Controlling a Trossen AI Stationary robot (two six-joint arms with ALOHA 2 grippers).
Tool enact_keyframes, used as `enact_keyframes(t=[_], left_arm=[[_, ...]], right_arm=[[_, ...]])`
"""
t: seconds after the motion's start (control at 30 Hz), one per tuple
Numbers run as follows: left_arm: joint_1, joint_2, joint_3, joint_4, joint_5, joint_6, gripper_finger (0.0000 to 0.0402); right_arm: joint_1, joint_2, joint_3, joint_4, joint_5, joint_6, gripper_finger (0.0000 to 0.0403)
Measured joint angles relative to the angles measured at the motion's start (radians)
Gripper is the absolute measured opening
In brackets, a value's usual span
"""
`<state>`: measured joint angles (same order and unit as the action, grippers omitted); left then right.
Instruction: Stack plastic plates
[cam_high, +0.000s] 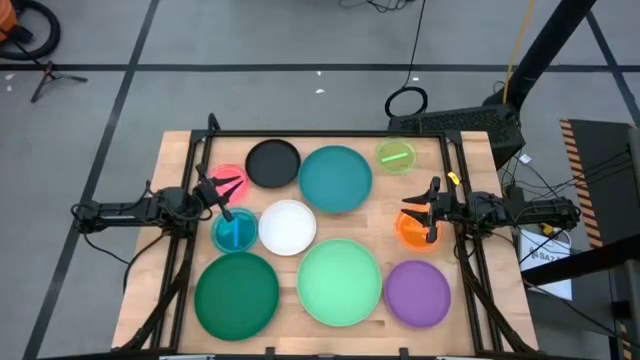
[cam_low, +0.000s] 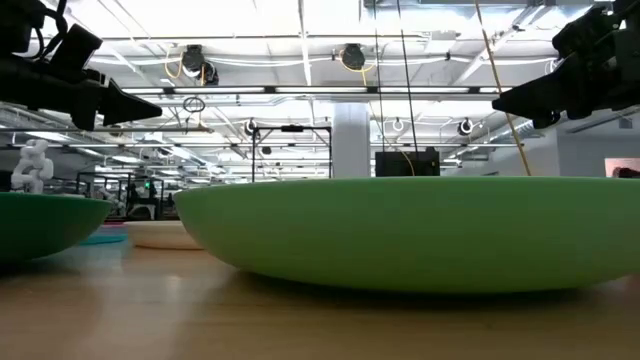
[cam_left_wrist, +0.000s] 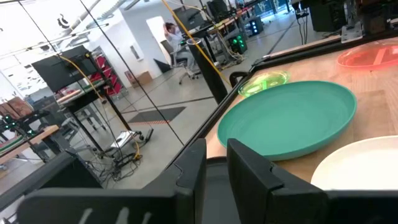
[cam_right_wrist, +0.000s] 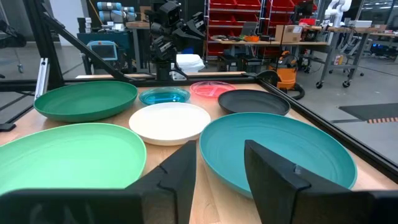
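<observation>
Ten round plates lie singly on the wooden table: pink (cam_high: 228, 178), black (cam_high: 272, 163), teal (cam_high: 335, 178), lime (cam_high: 396, 156), blue (cam_high: 235, 233), white (cam_high: 288, 226), dark green (cam_high: 236, 292), mint (cam_high: 339, 282), purple (cam_high: 418, 292) and orange (cam_high: 413, 230). My left gripper (cam_high: 232, 197) hovers open above the pink plate. My right gripper (cam_high: 408, 213) hovers open over the orange plate's far-left rim. In the low view both grippers hang well above the table, left (cam_low: 140, 108) and right (cam_low: 500, 103). Each holds nothing.
A dark frame rail (cam_high: 330, 134) runs along the table's far edge, with rails down both sides. Plates fill most of the board, and bare wood (cam_high: 385, 210) shows between the teal and orange plates. A person sits in the room beyond the table (cam_left_wrist: 171, 43).
</observation>
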<state>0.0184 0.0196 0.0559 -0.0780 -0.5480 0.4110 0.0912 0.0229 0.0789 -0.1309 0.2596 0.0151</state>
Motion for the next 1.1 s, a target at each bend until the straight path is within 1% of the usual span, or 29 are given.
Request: enact_keyframes(t=[0.6,0.7,0.73,0.8,0.87,0.9,1.03,1.1], left_arm=[[0.0,0.0,0.0,0.0,0.0,0.0,0.0072],[0.0,0.0,0.0,0.0,0.0,0.0,0.0072],[0.0,0.0,0.0,0.0,0.0,0.002,0.0072],[0.0,0.0,0.0,0.0,-0.015,0.015,0.0072],[0.0,0.0,0.0,0.0,-0.046,0.048,0.0072],[0.0,0.0,0.0,0.0,-0.05,0.072,0.0072],[0.0,0.0,0.0,0.0,-0.053,0.102,0.0072],[0.0,0.0,-0.002,0.011,-0.05,0.092,0.0072]], right_arm=[[0.0,0.0,0.0,0.001,0.0,0.0,0.0128],[0.0,0.0,0.0,0.076,0.009,0.001,0.0128],[0.0,0.0,-0.003,0.112,0.014,0.02,0.0128],[0.0,0.0,-0.008,0.166,0.019,0.134,0.0128],[-0.001,0.0,-0.008,0.219,-0.012,0.238,0.0128],[0.0,-0.001,-0.006,0.231,-0.049,0.256,0.0128],[0.0,0.014,-0.006,0.264,-0.241,0.262,0.0128],[0.001,0.034,-0.005,0.341,-0.265,0.265,0.0128]])
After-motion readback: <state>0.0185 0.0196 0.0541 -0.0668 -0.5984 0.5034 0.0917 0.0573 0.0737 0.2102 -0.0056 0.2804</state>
